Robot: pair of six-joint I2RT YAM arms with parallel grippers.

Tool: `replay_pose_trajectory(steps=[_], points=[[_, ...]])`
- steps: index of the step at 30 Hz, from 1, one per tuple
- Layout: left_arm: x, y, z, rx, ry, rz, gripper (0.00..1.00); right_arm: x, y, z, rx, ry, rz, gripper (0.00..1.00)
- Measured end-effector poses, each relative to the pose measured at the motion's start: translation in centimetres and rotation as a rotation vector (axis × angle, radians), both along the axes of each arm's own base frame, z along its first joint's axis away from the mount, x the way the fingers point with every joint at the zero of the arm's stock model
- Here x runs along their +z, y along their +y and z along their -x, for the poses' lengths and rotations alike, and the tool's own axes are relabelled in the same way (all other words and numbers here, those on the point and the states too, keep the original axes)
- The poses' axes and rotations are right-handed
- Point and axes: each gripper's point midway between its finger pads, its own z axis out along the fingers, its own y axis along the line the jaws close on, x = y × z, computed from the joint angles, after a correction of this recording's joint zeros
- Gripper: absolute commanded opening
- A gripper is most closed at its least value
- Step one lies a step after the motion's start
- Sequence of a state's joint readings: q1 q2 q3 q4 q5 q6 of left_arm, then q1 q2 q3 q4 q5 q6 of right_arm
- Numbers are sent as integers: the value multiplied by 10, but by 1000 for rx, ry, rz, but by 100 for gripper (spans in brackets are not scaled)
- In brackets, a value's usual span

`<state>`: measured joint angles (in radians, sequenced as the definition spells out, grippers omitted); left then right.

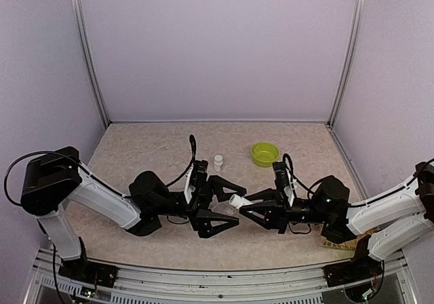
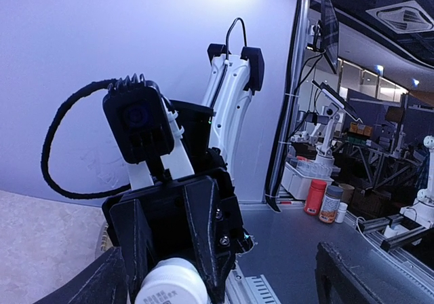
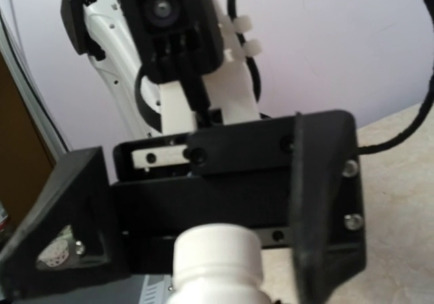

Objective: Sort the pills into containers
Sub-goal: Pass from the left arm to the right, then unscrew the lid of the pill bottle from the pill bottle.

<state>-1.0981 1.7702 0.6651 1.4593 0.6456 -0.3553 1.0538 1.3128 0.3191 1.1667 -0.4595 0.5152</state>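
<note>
Right hand point(image 1: 245, 205) clamped on a white bottle point(image 1: 237, 200), held level, cap toward the left hand point(image 1: 237, 206). Left hand spread wide, gripping nothing. The cap sits between its fingers; contact unclear. Clear pill box point(image 1: 222, 212) shows dimly on the table point(image 1: 135, 155) beneath the left fingers. Pills too small to make out. Farther back: spare bottle point(image 1: 218, 160) upright, green bowl point(image 1: 264, 154).

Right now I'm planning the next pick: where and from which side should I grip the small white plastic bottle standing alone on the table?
Probably the round body below the cap of the small white plastic bottle, from straight above: it stands upright, free all round, the lime-green bowl apart on its right.
</note>
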Motion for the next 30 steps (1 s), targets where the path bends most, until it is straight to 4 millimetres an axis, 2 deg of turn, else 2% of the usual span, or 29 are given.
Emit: replay_pose_trajectory(steps=[5,11,25,30], points=[[1,0,-2,10,3,8,88,-5,0,-9,-51,20,19,28],[-2,-2,-13,79,8,-7,88,-11,-2,-22,-130,47,43,28],[-7,-6,-21,150,-5,-47,88,2,-27,-33,-274,50,16,27],[-5,-6,-14,126,-15,-50,88,13,-36,-42,-345,35,-15,26]])
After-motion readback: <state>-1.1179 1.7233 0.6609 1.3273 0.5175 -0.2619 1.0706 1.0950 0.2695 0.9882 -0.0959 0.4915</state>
